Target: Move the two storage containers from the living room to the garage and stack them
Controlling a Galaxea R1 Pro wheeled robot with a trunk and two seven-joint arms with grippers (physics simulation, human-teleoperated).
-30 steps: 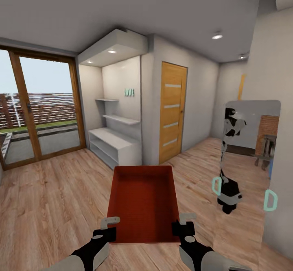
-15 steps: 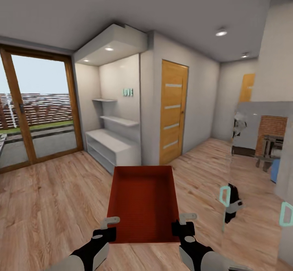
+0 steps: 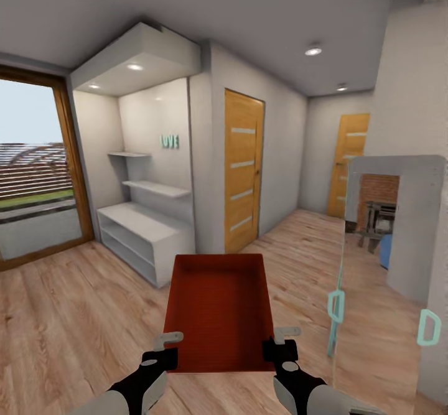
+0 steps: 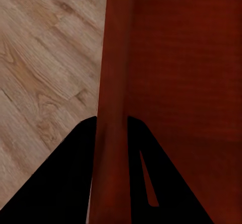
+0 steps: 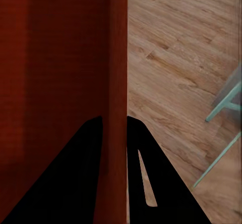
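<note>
One red-orange open-topped storage container point(image 3: 218, 306) hangs level in front of me over the light wood plank flooring point(image 3: 74, 315) of the living room. My left gripper point(image 3: 168, 348) is shut on its near left wall, and my right gripper point(image 3: 283, 344) is shut on its near right wall. In the left wrist view the red wall point(image 4: 113, 72) runs between the two black fingers of the left gripper point(image 4: 112, 122). The right wrist view likewise has the wall point(image 5: 117, 57) pinched in the right gripper point(image 5: 115, 120). The garage is out of view.
A white shelf unit point(image 3: 146, 234) stands in an alcove ahead left, beside a wood-framed glass door point(image 3: 37, 172). A wood-panelled door point(image 3: 242, 169) is straight ahead, another point(image 3: 350, 160) down the hall. A glass panel with teal handles point(image 3: 336, 306) stands close at the right.
The whole picture has shifted left, so the camera has turned right; the far hall door has come into view. The container and both grippers keep the same hold.
</note>
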